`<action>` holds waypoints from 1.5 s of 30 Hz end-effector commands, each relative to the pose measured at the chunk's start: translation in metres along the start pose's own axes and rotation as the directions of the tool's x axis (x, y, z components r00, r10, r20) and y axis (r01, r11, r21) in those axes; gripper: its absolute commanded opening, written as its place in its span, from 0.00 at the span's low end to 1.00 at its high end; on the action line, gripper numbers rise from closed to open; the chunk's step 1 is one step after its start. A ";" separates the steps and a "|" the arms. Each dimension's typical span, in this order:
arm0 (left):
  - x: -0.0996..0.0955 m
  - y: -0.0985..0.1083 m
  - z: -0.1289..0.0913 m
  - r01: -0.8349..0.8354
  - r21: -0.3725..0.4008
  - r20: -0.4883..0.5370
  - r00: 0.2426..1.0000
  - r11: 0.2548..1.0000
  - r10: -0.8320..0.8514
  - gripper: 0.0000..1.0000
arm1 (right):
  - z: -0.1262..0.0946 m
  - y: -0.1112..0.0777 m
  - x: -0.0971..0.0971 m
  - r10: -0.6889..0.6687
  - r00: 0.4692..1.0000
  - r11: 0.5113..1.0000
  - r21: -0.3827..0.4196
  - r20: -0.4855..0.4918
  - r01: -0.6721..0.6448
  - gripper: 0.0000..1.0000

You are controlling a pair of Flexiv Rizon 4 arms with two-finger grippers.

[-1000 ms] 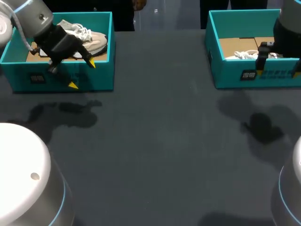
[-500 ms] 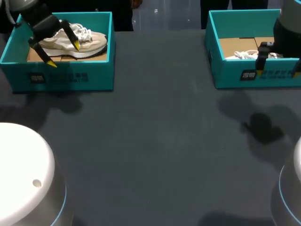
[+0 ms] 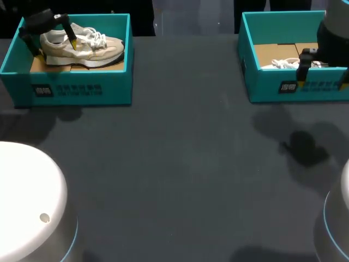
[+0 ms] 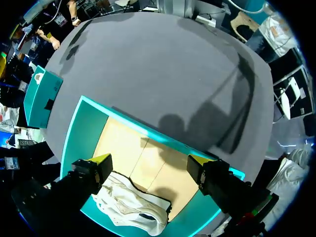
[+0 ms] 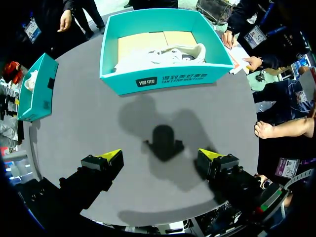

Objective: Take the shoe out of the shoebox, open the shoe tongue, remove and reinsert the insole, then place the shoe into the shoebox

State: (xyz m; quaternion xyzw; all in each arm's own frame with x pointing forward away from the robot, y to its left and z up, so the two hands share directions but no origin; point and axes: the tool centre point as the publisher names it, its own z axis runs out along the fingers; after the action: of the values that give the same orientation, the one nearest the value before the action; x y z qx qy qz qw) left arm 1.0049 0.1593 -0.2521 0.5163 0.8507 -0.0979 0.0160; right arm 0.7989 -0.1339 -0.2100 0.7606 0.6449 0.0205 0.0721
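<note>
Left wrist view shows the left gripper (image 4: 149, 160) with its fingers spread wide above the teal shoebox (image 4: 81, 133). The pale sneaker (image 4: 131, 202) lies on the cardboard floor beneath it, close by one finger. The right gripper (image 5: 159, 155) also stands open, over the dark table (image 5: 74, 123), with a second shoebox (image 5: 163, 78) holding a white shoe (image 5: 163, 55) ahead of it.
</note>
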 end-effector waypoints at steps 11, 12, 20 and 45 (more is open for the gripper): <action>-0.004 0.014 0.000 -0.124 -0.045 -0.050 0.991 0.991 0.122 1.00 | 0.000 0.000 0.000 -0.001 1.000 1.000 0.000 0.000 0.001 1.00; -0.004 0.021 -0.002 -0.145 -0.054 -0.059 0.988 0.988 0.142 1.00 | 0.000 0.000 0.000 -0.001 1.000 1.000 0.000 0.000 0.001 1.00; 0.001 0.076 -0.015 -0.355 -0.102 -0.161 0.928 0.929 0.337 1.00 | 0.000 0.000 0.000 -0.001 1.000 1.000 0.000 0.000 0.001 1.00; -0.007 0.140 -0.011 -0.604 -0.054 -0.212 0.785 0.795 0.582 1.00 | 0.000 0.000 0.000 -0.001 1.000 1.000 0.000 0.000 0.001 1.00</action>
State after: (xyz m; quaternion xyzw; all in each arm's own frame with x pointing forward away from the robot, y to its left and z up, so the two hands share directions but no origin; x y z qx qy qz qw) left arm 1.1203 0.2164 -0.2535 0.7617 0.6478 0.0102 0.0041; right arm 0.7989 -0.1338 -0.2100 0.7605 0.6450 0.0205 0.0722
